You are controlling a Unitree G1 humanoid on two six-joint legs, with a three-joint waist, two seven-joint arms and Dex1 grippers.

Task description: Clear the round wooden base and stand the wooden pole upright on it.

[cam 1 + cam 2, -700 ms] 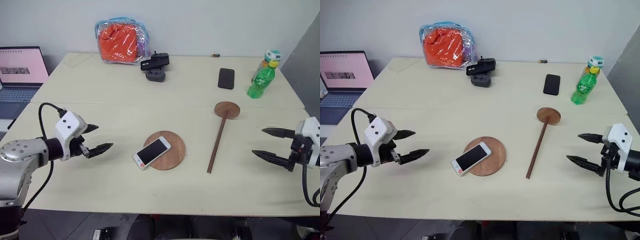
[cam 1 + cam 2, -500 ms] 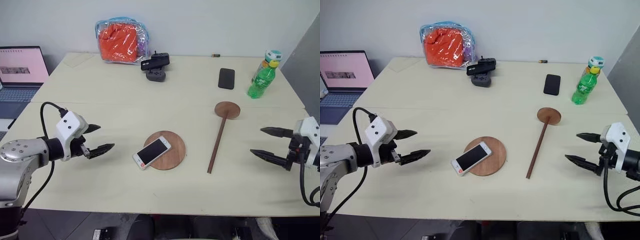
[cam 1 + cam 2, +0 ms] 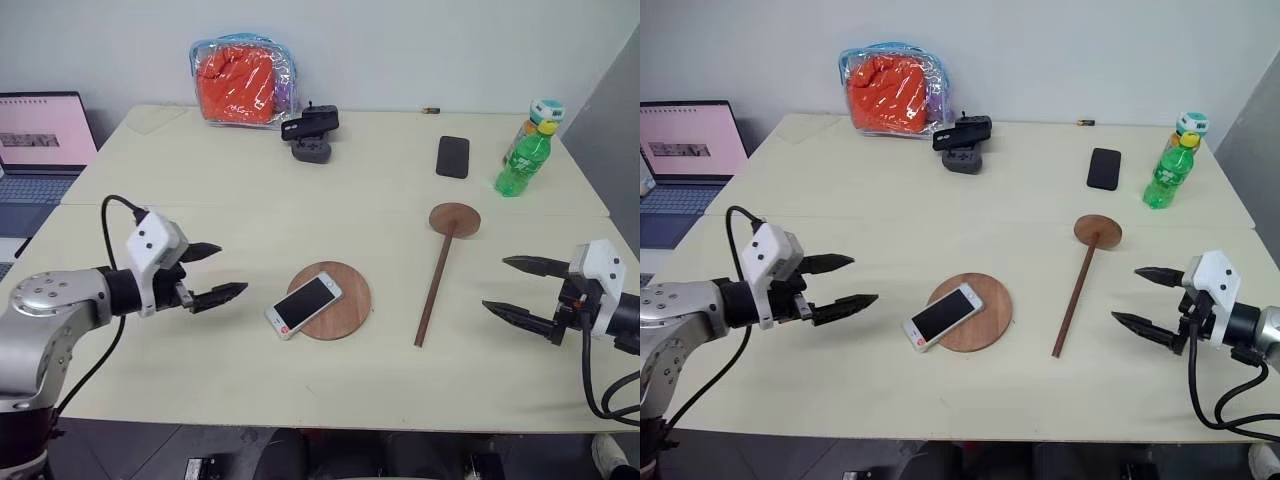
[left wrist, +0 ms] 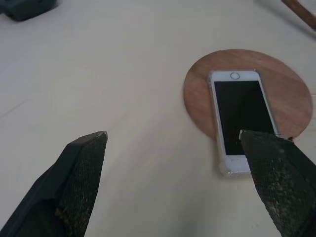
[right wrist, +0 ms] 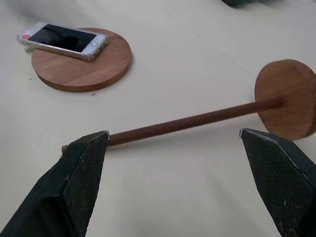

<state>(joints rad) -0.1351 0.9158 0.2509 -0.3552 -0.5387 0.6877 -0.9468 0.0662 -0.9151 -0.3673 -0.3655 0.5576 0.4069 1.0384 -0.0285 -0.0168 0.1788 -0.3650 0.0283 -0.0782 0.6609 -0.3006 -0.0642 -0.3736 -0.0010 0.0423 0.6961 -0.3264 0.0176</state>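
While spread wide, left tool [image 3: 218, 273], right tool [image 3: 522, 291], empty.

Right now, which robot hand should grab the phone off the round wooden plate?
Probably the left. The left gripper is open and points at the phone, which lies across the round wooden base on its back. The right gripper is open too, but the wooden pole lies between.

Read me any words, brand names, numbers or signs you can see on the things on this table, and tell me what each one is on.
No text can be read here.
Green bottle: its label has print, too small to read.
Laptop: pink screen with a dark strip, too blurred to read.
White phone: screen dark, no marking legible.
Black phone: nothing legible.
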